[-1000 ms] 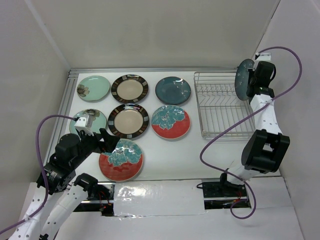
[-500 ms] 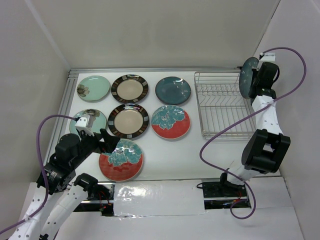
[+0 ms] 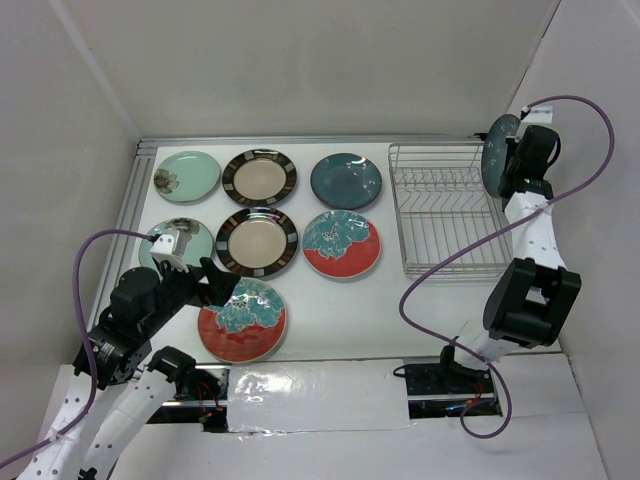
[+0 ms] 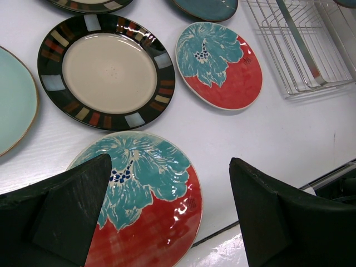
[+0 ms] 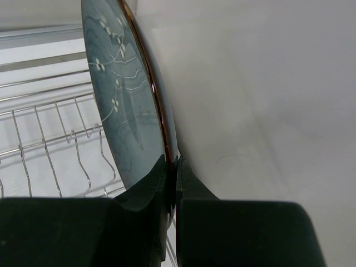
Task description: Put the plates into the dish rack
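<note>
The silver wire dish rack point(image 3: 445, 212) stands at the right, holding no plates. My right gripper point(image 3: 512, 158) is shut on the rim of a dark teal plate point(image 3: 495, 153), held upright on edge over the rack's far right corner; the plate point(image 5: 125, 100) shows in the left part of the right wrist view. Several plates lie flat on the table: two mint-green point(image 3: 187, 175) point(image 3: 172, 243), two cream with striped rims point(image 3: 259, 177) point(image 3: 257, 240), a dark teal one point(image 3: 346, 180), and two red-and-teal point(image 3: 341, 243) point(image 3: 243, 319). My left gripper point(image 4: 167, 217) is open, high above the near red-and-teal plate point(image 4: 144, 206).
White walls close in the table at the back, left and right; the held plate is close to the right wall point(image 5: 261, 94). A metal rail point(image 3: 135, 190) runs along the table's left and back edges. Purple cables loop beside both arms.
My right gripper has moved the dark teal plate a little to the right and back, towards the rack's far right corner. The left arm has not moved.
</note>
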